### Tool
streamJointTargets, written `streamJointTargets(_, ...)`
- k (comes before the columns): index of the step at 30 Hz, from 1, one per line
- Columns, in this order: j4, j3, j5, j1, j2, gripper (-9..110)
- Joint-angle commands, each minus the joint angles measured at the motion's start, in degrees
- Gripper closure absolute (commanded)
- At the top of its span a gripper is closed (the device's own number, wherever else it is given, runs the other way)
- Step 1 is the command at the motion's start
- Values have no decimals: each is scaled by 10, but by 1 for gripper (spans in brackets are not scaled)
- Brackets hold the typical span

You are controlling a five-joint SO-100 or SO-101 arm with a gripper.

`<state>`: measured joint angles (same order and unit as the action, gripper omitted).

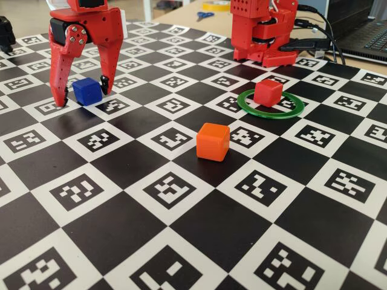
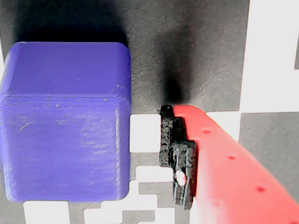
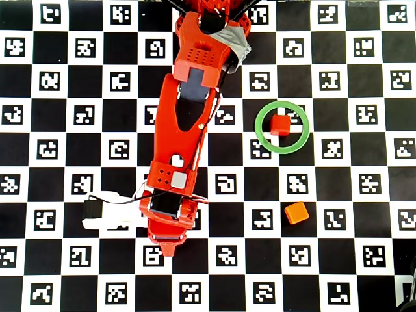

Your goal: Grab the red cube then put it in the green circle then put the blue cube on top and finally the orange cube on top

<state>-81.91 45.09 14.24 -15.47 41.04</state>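
Your hand is low on the worktop, spread wide, with the blue cube standing between its two fingers. Neither finger grips it: in the wrist view a strip of checkered surface shows between the blue cube and the black finger pad. The straddle looks like setup for a pinch, so closing should come next.

- Blue cube: toward the far left corner of the worktop in the fixed view, flat on its base; hidden under the arm in the overhead view.
- Red cube: already inside the green circle, about at the ring's centre. First step looks done.
- Orange cube: alone mid-worktop, well apart from ring and hand, waiting its turn.

Centred red base may make stacking easier.
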Motion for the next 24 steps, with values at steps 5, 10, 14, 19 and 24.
streamJointTargets(5,11,-16,-3,-5,22,67)
streamJointTargets(10,12,-16,-10,-4,22,76)
streamJointTargets(14,14,-16,-14,-4,25,81)
streamJointTargets(19,18,-14,-25,-5,30,86)
streamJointTargets(24,19,-13,-45,-6,39,86)
